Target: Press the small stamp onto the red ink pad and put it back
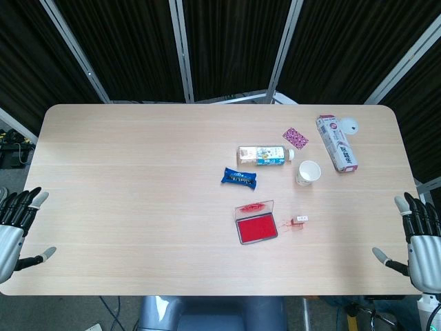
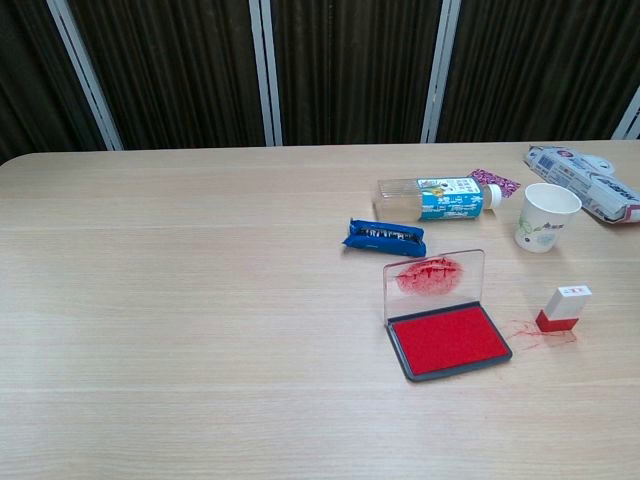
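Observation:
The red ink pad (image 1: 257, 228) (image 2: 447, 339) lies open near the table's front middle, its clear lid (image 2: 435, 279) standing up with red smears. The small stamp (image 1: 300, 221) (image 2: 563, 307), white on top and red below, stands on the table just right of the pad, with faint red marks around it. My left hand (image 1: 15, 227) hangs at the table's front left corner, fingers spread and holding nothing. My right hand (image 1: 417, 238) is at the front right corner, fingers also apart and empty. Neither hand shows in the chest view.
Behind the pad lie a blue wrapped snack (image 1: 240, 178), a clear bottle on its side (image 1: 262, 155), a white paper cup (image 1: 308, 172), a carton lying flat (image 1: 337, 143), a small patterned packet (image 1: 295, 137) and a white lid (image 1: 349, 126). The wooden table (image 1: 124, 179) stretches left.

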Robot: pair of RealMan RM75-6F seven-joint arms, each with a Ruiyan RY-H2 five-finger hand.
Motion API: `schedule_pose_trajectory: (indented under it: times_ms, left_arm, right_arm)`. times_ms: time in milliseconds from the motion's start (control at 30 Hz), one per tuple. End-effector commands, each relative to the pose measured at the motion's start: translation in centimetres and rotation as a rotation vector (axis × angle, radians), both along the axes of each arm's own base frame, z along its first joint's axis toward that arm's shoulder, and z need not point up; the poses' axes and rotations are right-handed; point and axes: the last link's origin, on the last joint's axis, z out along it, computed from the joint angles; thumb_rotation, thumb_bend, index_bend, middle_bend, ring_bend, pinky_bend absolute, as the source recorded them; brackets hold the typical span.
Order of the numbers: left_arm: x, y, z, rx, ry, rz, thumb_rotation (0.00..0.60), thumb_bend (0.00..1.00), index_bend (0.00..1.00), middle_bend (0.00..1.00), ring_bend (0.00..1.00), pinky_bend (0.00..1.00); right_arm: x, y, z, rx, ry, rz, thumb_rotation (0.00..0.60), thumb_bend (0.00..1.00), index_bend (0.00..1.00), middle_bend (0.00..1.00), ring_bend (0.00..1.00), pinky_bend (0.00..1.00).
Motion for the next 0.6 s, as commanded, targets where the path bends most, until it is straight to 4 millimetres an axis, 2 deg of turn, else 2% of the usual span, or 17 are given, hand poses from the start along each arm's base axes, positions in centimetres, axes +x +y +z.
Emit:
schedule_pose_trajectory:
  times_ms: [33,200,233,267,333,433,500,600]
  left_arm:
    - [0.1,0.0,0.1,0.005,-0.004,-0.005,0.600,0.00,0.00,0.00,0.00,0.00]
    - [0.0,-0.1,0.1,0.011,-0.004,-0.009,0.600,0.00,0.00,0.00,0.00,0.00]
    - [0.0,-0.1,0.1,0.011,-0.002,-0.007,0.600,0.00,0.00,0.00,0.00,0.00]
    - [-0.1,-0.1,0.1,0.011,-0.001,-0.005,0.600,0.00,0.00,0.00,0.00,0.00]
    - [-0.1,0.1,0.0,0.015,0.007,-0.002,0.600,0.00,0.00,0.00,0.00,0.00]
    - [-0.3,0.6,-0.3,0.012,0.016,0.010,0.600,0.00,0.00,0.00,0.00,0.00]
    - [-0.3,1.0,-0.7,0.008,0.027,0.019,0.600,0.00,0.00,0.00,0.00,0.00]
    - [-0.5,1.7,-1.3,0.004,0.054,0.041,0.600,0.00,0.00,0.00,0.00,0.00]
  right_arm:
    - [0.0,0.0,-0.1,0.005,0.004,0.000,0.600,0.00,0.00,0.00,0.00,0.00]
    - [-0.1,-0.2,-0.5,0.026,0.015,-0.006,0.600,0.00,0.00,0.00,0.00,0.00]
    - [-0.2,-0.3,-0.6,0.035,0.025,-0.008,0.600,0.00,0.00,0.00,0.03,0.04]
    - [-0.3,-0.4,-0.7,0.038,0.034,-0.008,0.600,0.00,0.00,0.00,0.07,0.10]
    - [-0.5,-1.4,-0.9,0.045,0.078,0.004,0.600,0.00,0.00,0.00,0.29,0.43]
    - [-0.6,-3.2,-1.7,0.085,0.146,0.027,0.600,0.00,0.00,0.00,0.58,0.80]
    - [-0.6,-4.9,-2.7,0.148,0.161,0.024,0.600,0.00,0.00,0.00,0.70,0.91]
    - [0.0,-7.6,-4.3,0.276,0.130,0.000,0.600,0.00,0.01,0.02,0.78,0.98]
